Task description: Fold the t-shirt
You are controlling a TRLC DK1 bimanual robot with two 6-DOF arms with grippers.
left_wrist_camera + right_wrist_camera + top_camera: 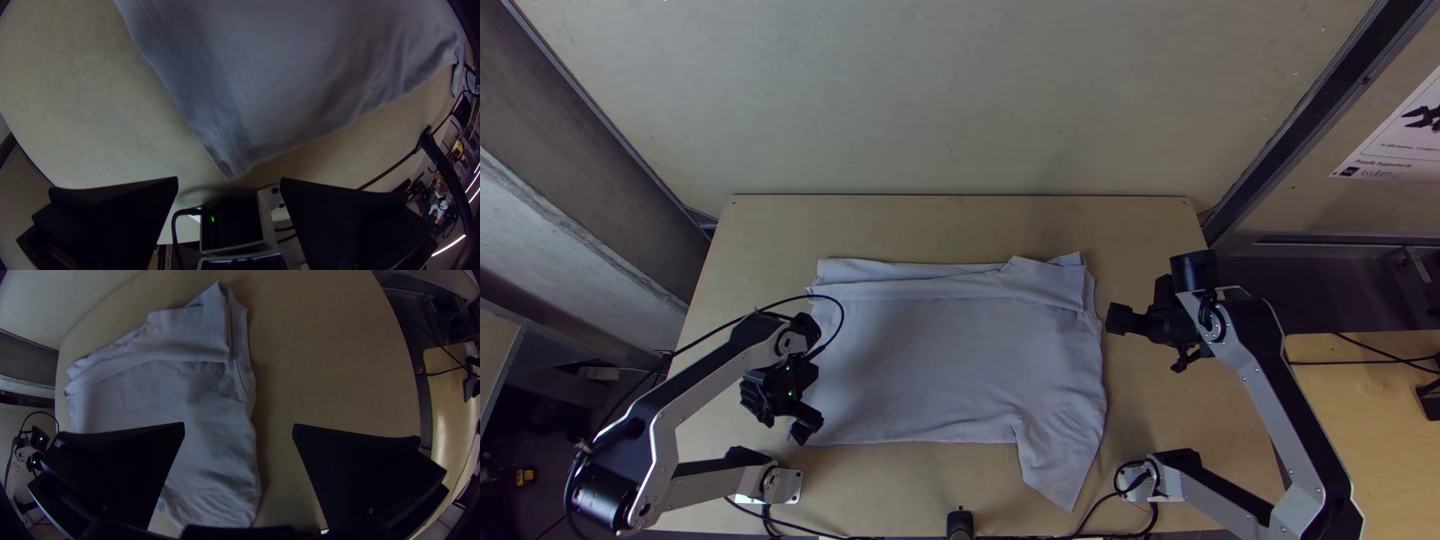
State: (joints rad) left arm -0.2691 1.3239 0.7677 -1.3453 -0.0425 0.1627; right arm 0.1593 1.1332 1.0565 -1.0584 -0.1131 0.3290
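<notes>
Left pincer point(229, 180), right pincer point(239, 425) both spread | shirt point(930, 365), sleeve point(1063, 458) jutting nearward | shallow pinch might catch one layer, skewing the fold; loose sleeve could crumple underneath

The scene was dimly lit, and a soft shadow was cast on the table point(340, 370) beside the t-shirt point(215, 440). Bright light strips point(449, 244) were caught near the left wrist view's edge, while straight edges were bent and corners darkened in both wrist views.
</notes>
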